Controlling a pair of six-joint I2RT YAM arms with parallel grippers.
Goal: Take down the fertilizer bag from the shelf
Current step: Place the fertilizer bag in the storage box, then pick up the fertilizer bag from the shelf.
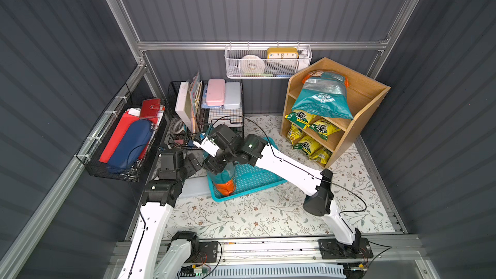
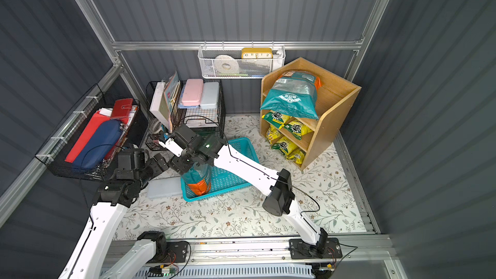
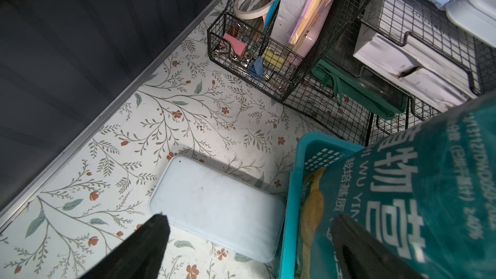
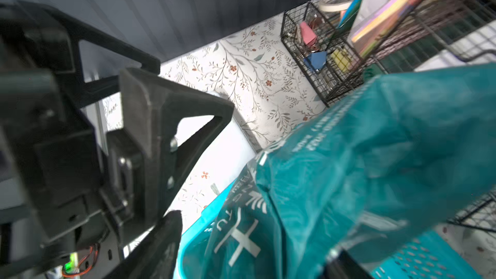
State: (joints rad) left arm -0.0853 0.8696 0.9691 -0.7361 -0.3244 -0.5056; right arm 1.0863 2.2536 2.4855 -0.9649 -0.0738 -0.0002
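A teal and orange fertilizer bag [image 1: 225, 181] [image 2: 200, 181] stands upright in the teal plastic basket [image 1: 255, 178] [image 2: 230, 181] at mid-table. My right gripper [image 1: 214, 166] [image 4: 255, 234] hovers over the bag's top [image 4: 375, 143]. It is open, with the bag between its spread fingers and a gap showing beside one of them. My left gripper [image 1: 193, 162] [image 3: 252, 226] is wide open just left of the basket rim [image 3: 292, 210], holding nothing, with one finger in front of the bag [image 3: 416, 183]. A second teal bag [image 1: 322, 95] [image 2: 292, 95] lies on the top tier of the wooden shelf [image 1: 370, 97] [image 2: 338, 103].
Yellow bags [image 1: 308, 135] fill the shelf's lower tiers. A pale blue flat case [image 3: 214, 205] [image 1: 193, 186] lies on the floral table beside the basket. The black wire rack [image 1: 222, 114] [image 3: 268, 49] stands behind. A white mesh basket [image 1: 268, 63] hangs on the back wall and a black wire basket [image 1: 120, 140] on the left wall.
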